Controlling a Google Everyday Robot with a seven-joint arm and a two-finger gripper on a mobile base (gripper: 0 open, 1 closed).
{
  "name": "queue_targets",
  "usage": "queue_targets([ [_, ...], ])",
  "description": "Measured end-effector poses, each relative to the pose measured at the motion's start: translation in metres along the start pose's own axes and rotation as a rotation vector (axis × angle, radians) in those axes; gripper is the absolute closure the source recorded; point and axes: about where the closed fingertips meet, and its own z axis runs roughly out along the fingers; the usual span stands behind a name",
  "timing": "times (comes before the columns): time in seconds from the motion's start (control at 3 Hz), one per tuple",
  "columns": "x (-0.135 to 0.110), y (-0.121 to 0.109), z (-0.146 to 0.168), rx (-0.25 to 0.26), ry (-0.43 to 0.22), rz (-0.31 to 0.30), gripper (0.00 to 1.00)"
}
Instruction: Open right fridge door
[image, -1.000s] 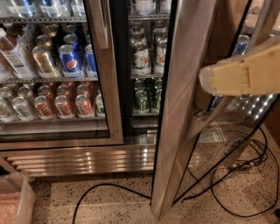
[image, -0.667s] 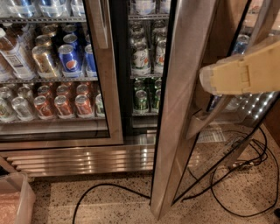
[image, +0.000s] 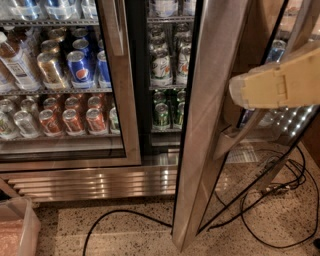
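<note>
In the camera view we see the tall right fridge door (image: 207, 130), brushed steel frame around clear glass (black trim inside), swung wide open from the wide stainless-steel fridge (image: 100, 181). The cream gripper (image: 250, 91) sits just right of its frame; whether clenched or released, we cannot tell.

The fridge (image: 131, 125) is lit coolly from inside, glare is streaked over its steel grille (image: 100, 183), and the gripper (image: 272, 82) at right is washed warm.
</note>
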Motion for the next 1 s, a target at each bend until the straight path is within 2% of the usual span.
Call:
queue_targets([
  [1.0,0.0000,0.0000,0.0000,0.000,0.000,0.000,0.00],
])
